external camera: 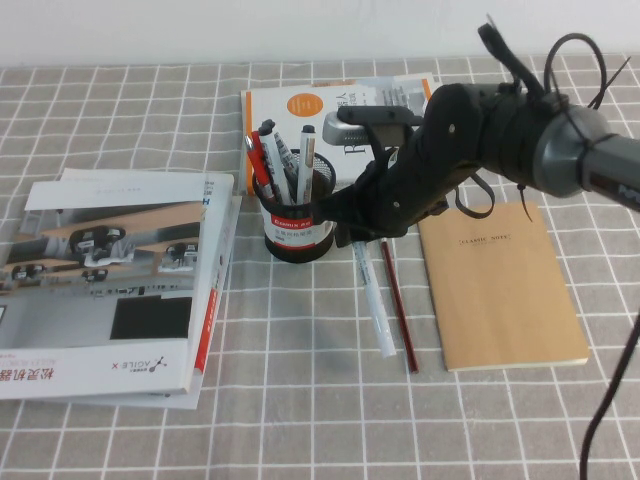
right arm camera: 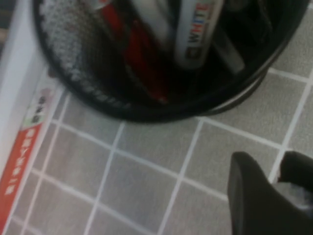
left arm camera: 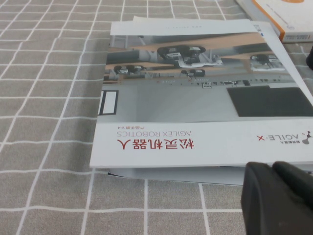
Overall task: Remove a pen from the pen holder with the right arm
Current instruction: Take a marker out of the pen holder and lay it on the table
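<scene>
the pen holder (external camera: 296,232), a black mesh cup, stands upright near the middle of the checked cloth (external camera: 300,420), with several pens (external camera: 283,158) upright or leaning inside it. at its 4 o'clock a white pen (external camera: 375,310) lies outside the cup, and its upper end runs under the right gripper (right arm camera: 272,164), which sits low just beside the holder at 3 o'clock. we see its fingers (right arm camera: 249,196) drawn close on something pale, which we take for that pen's end. a dark red pencil (external camera: 398,305) lies just beside the white pen, on its 3 o'clock side. further toward 3 o'clock rests a tan notebook (external camera: 500,285). at the holder's 12 o'clock is an orange-and-white book (external camera: 310,105), and at 9 o'clock a brochure stack (external camera: 110,290). the left gripper (left arm camera: 273,169) hangs back in front of that stack, its fingers pressed together.
</scene>
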Available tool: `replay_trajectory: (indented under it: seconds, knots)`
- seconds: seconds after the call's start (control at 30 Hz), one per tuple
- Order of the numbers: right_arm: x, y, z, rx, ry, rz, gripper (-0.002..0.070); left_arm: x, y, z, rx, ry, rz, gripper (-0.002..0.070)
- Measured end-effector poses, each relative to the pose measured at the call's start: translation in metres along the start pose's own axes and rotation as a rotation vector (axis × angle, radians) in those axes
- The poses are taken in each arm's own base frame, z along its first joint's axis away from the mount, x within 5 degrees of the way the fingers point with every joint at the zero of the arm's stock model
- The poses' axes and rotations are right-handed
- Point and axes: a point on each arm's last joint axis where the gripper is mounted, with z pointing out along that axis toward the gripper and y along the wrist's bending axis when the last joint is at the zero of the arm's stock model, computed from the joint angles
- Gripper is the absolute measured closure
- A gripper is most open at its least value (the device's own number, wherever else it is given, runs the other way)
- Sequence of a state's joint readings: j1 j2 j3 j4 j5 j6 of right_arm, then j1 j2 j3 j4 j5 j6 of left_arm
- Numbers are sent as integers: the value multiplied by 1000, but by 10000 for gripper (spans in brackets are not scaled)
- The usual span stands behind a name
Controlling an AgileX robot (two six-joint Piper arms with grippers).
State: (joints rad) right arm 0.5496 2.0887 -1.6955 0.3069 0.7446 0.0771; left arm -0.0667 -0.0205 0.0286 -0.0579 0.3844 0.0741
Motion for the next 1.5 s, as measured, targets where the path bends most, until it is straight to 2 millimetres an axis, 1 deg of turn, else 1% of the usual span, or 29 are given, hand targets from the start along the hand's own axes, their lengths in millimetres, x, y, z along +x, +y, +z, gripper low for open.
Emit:
replay_trajectory:
  seconds: [0.17,0.3,0.5,0.57,0.63,0.73,0.8,0.9,0.97,1.0,1.07,1.13,1.17,1.2,1.23,1.27,1.43,1.5]
  knots:
    - [1,-11,17,8,29,31,596,0,0,0,0,0,0,680]
    - [3,-13,25,8,34,39,596,0,0,0,0,0,0,680]
    - [4,-14,29,11,39,41,596,0,0,0,0,0,0,680]
    - [4,-15,30,12,40,41,584,0,0,0,0,0,0,680]
    - [4,-15,31,12,42,42,547,0,0,0,0,0,0,680]
    - [4,-15,31,12,40,42,474,0,0,0,0,0,0,680]
    - [4,-15,31,12,40,42,440,0,0,0,0,0,0,680]
    - [2,-14,26,16,30,32,418,0,0,0,0,0,0,680]
    - [0,-12,18,15,13,22,414,0,0,0,0,0,0,680]
    - [-2,-10,10,12,-3,16,413,0,0,0,0,0,0,680]
    - [-3,-5,-8,8,-29,2,414,0,0,0,0,0,0,680]
    - [0,0,-33,12,-57,-18,426,0,0,0,0,0,0,680]
    - [6,0,-42,19,-64,-29,435,0,0,0,0,0,0,680]
    - [11,3,-59,21,-90,-46,455,0,0,0,0,0,0,680]
    - [18,2,-67,30,-99,-53,470,0,0,0,0,0,0,680]
    - [24,3,-83,30,-127,-62,489,0,0,0,0,0,0,680]
    - [66,1,-151,42,-225,-110,640,0,0,0,0,0,0,680]
    - [82,1,-175,47,-243,-129,666,0,0,0,0,0,0,680]
